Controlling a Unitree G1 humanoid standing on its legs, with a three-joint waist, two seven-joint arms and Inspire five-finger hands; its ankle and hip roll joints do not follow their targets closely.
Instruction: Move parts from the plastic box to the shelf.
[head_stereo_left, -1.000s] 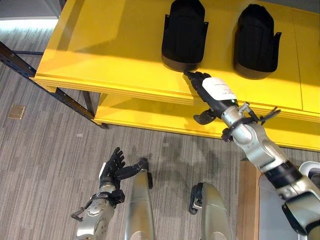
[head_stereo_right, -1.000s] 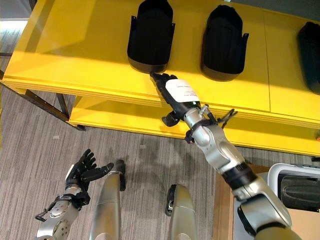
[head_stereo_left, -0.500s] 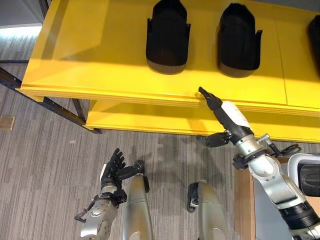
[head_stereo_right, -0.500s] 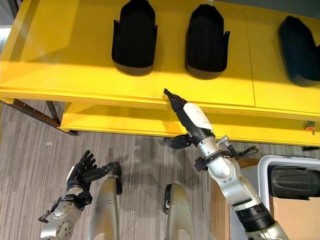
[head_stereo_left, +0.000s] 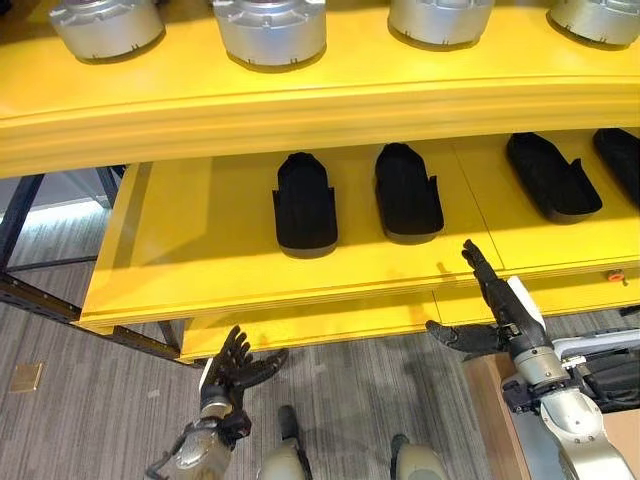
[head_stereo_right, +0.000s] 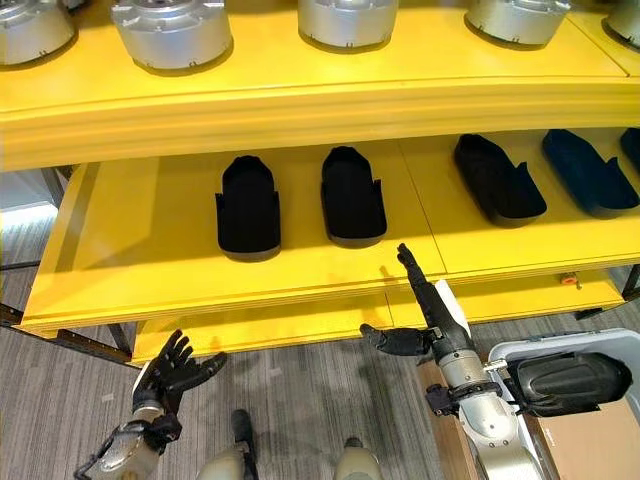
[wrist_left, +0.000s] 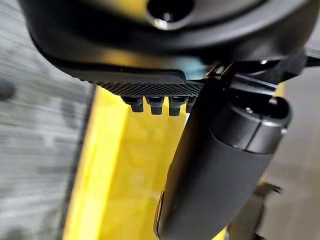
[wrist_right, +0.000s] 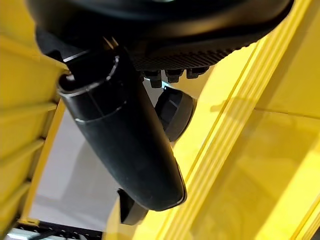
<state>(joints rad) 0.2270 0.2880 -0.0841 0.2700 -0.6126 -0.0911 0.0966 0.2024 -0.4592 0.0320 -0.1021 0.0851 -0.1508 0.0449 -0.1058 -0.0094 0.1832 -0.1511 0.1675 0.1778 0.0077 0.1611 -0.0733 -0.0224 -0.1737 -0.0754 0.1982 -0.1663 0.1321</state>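
Several black shell-shaped parts lie on the middle level of the yellow shelf (head_stereo_left: 200, 270): one (head_stereo_left: 304, 205), a second (head_stereo_left: 407, 192) and a third (head_stereo_left: 548, 177) further right. My right hand (head_stereo_left: 510, 315) hovers just before the shelf's front edge, below the second part, open, with straight fingers, thumb spread, holding nothing. Its thumb (wrist_right: 125, 145) stands bare against the yellow boards. Another black part (head_stereo_right: 565, 380) lies in the white plastic box (head_stereo_right: 600, 345) at the lower right. My left hand (head_stereo_right: 165, 378) is low on the left, open and empty, over the carpet.
Several silver cylindrical parts, such as one (head_stereo_left: 270, 28), stand on the shelf's top level. A lower yellow board (head_stereo_left: 300, 325) juts out under the middle level. A brown stand (head_stereo_right: 590, 440) bears the box. Grey carpet (head_stereo_left: 80, 400) lies in front.
The camera has tilted up, bringing the top level into view. My right hand has drawn back from the leftmost black part and moved right, away from the shelf edge. The left hand has moved up.
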